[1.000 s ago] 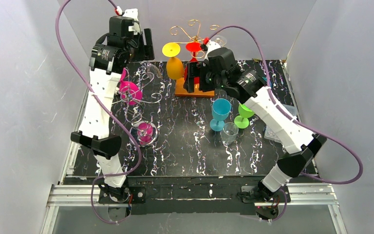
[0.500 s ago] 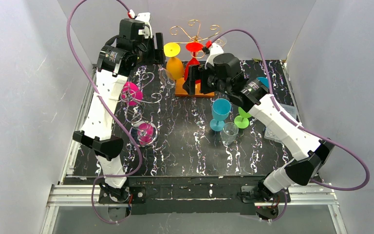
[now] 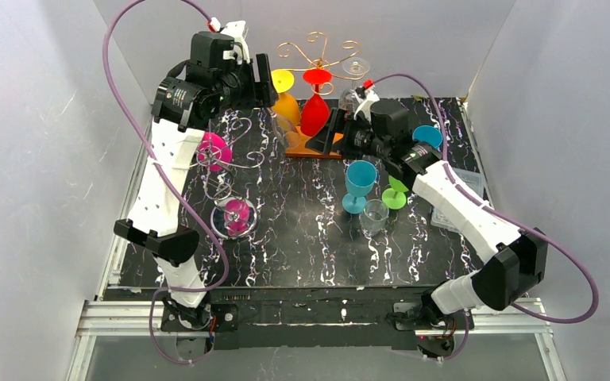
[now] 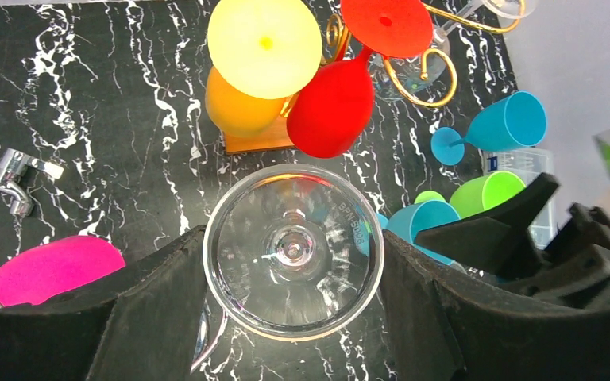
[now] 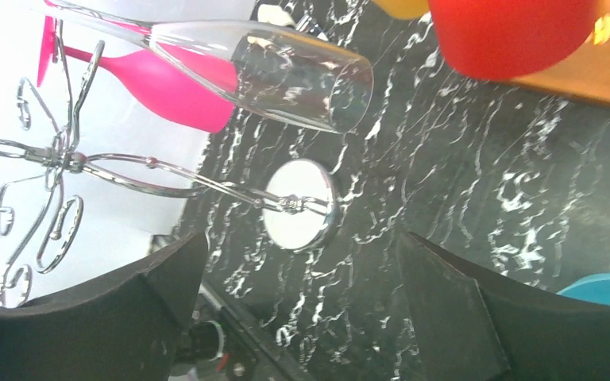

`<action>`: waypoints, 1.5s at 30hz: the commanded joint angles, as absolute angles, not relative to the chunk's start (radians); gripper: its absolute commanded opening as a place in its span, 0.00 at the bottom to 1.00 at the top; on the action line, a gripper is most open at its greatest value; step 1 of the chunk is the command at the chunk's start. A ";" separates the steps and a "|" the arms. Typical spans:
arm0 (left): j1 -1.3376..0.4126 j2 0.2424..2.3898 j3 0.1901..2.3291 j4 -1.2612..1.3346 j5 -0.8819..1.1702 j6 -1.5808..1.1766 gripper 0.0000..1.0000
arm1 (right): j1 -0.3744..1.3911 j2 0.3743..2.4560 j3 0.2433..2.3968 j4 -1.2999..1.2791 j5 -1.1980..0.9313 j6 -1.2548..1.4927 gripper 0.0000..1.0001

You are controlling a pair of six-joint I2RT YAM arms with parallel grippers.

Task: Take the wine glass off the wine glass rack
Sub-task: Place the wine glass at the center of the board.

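A silver rack (image 3: 226,163) with a pink glass (image 3: 213,149) stands at the left. The left gripper (image 4: 294,248) grips the clear glass (image 4: 322,298) by its foot, one finger on each side. The glass is between the two racks and hangs on neither. The gold rack (image 3: 315,48) carries a yellow glass (image 3: 286,105) and a red glass (image 3: 315,113). Just beside it, the right gripper (image 5: 302,242) is spread wide, with nothing in it.

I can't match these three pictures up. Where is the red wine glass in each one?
Top external: the red wine glass hangs upside down on the gold rack, back centre.
Left wrist: upper middle, bowl pointing down-left.
Right wrist: only its bowl shows, cut off at the top right edge.
Shared landmark: the wooden base right by the red bowl.
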State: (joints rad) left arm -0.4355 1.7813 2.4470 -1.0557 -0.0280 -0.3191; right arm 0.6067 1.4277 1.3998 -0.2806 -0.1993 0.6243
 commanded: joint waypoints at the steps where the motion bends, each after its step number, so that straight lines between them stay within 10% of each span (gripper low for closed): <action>1: -0.446 1.710 2.440 -1.059 0.040 -0.361 0.25 | 0.572 1.351 1.292 -0.045 -0.317 0.818 0.98; 45: -0.440 1.635 2.417 -1.040 0.194 -0.524 0.25 | 0.520 1.392 0.887 0.811 -0.370 1.407 0.98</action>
